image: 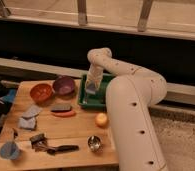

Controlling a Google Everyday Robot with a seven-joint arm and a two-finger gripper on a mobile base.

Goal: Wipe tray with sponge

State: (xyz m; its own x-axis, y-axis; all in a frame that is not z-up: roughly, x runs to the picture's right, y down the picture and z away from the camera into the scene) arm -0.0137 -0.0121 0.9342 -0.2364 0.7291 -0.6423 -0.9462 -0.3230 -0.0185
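Observation:
The green tray (85, 103) sits at the back right of the wooden table. My gripper (92, 86) reaches down into the tray's left half from the white arm that curves in from the right. It is shut on the light-blue sponge (90, 90), which presses against the tray floor. The arm hides the tray's right end.
A purple bowl (64, 85) and an orange bowl (41, 92) stand left of the tray. In front lie a dark flat block (61, 107), grey-blue cloths (30, 111), an orange fruit (101, 119), a metal cup (94, 143), a blue cup (9, 150) and a black tool (61, 148).

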